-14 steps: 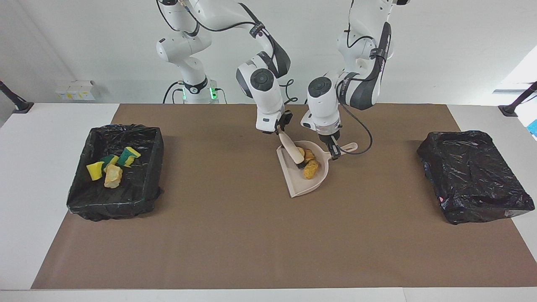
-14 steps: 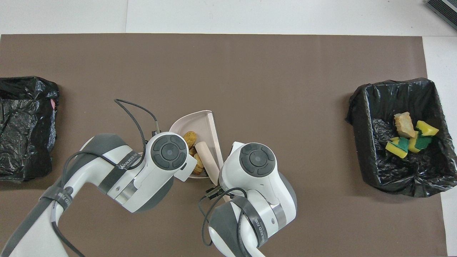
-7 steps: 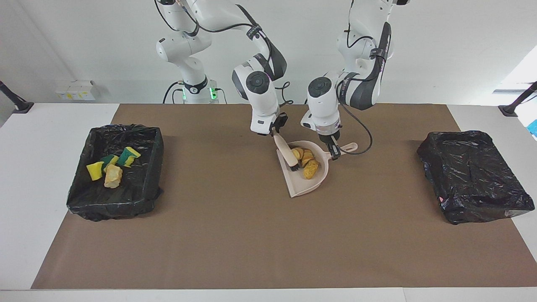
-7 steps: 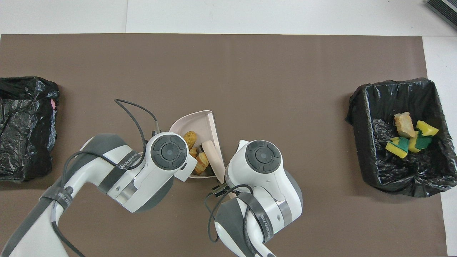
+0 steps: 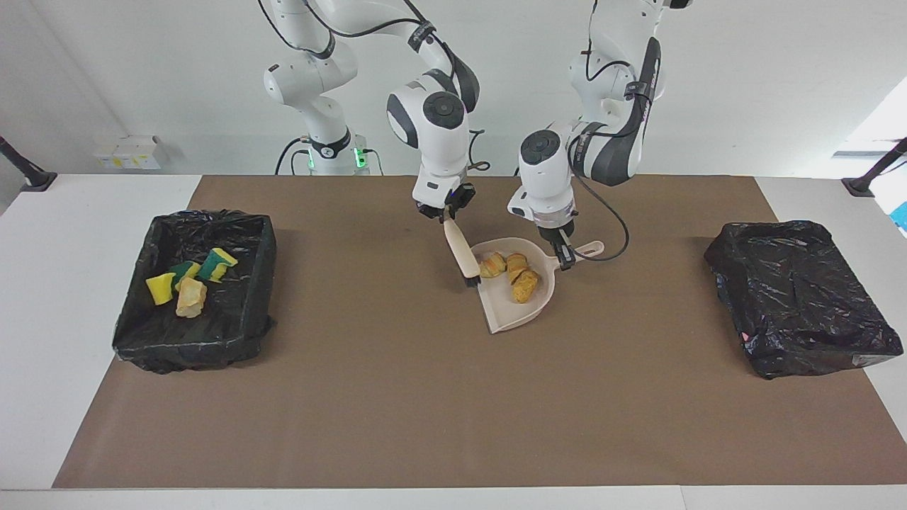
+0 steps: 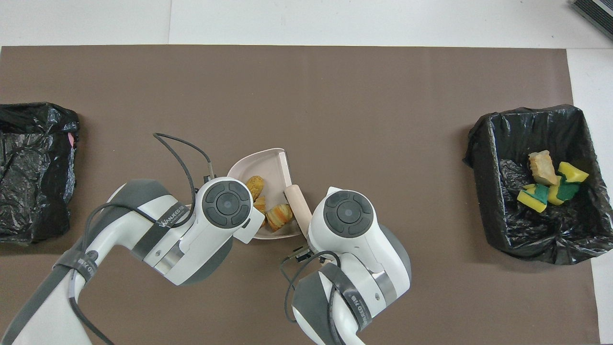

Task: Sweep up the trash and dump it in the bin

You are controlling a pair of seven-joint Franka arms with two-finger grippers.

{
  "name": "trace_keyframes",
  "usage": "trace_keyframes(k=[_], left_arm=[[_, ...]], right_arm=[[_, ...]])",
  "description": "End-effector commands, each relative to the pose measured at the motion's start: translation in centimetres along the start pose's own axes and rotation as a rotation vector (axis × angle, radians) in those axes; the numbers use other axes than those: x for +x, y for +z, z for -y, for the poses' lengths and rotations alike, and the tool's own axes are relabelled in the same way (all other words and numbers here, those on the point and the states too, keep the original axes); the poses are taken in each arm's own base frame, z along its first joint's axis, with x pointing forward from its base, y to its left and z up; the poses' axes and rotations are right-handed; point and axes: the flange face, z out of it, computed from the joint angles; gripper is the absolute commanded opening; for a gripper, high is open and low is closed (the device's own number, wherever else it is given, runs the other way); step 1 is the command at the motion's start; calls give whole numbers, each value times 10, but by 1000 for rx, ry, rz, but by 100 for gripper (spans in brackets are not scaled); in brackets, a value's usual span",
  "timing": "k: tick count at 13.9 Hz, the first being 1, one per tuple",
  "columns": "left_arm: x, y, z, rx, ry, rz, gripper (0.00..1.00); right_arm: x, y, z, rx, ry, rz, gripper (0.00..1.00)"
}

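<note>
Bread lumps [image 5: 511, 271] are sitting in the dustpan [image 5: 521, 304] on the desk. Left end effector [image 5: 565, 256] is gripping its handle to keep it steady; right end effector [image 5: 443, 212] is gripping the brush [image 5: 460, 256] beside its lip.

Lab: two robot arms [image 5: 439, 134], bare walls

Trash, two groups. Three orange-brown bread-like lumps [image 5: 515, 273] lie loose inside the beige dustpan [image 5: 521, 312]; one lies close to the beige brush [image 5: 460, 253], which stands tilted at the pan's open edge. Four more scraps [image 5: 188, 280], well apart from brush and pan, lie clustered in the black-lined bin [image 5: 244, 322] at the right arm's end: yellow and yellow-green sponge pieces, one tan lump.
</note>
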Motion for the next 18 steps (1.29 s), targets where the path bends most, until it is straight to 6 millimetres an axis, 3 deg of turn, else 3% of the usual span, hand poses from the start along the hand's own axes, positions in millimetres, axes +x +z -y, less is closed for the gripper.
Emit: trace_keyframes(k=[1, 3, 5, 7, 9, 11, 13, 16, 18], left_arm=[[-6, 1, 3, 5, 11, -11, 0], [-22, -15, 18, 27, 10, -26, 0], [-37, -31, 25, 52, 15, -41, 0], [-49, -46, 30, 52, 2, -29, 0], [-72, -55, 41, 35, -41, -3, 0], [-104, -72, 53, 60, -69, -16, 0], [-122, -79, 59, 72, -35, -19, 0], [-173, -78, 88, 74, -51, -17, 0], [-227, -69, 110, 70, -103, -10, 0]], right_arm=[[-21, -27, -8, -32, 73, 5, 0], [-37, -32, 0, -45, 200, 19, 0], [-68, -28, 28, -56, 263, 8, 0], [-82, -24, 38, -30, 302, -13, 0], [-84, -9, 69, -5, 314, -53, 0], [-84, 15, 106, 27, 337, -86, 0], [-82, 41, 138, 27, 346, -87, 0], [-71, 54, 161, 23, 319, -81, 0], [-67, 65, 163, 11, 307, -72, 0]])
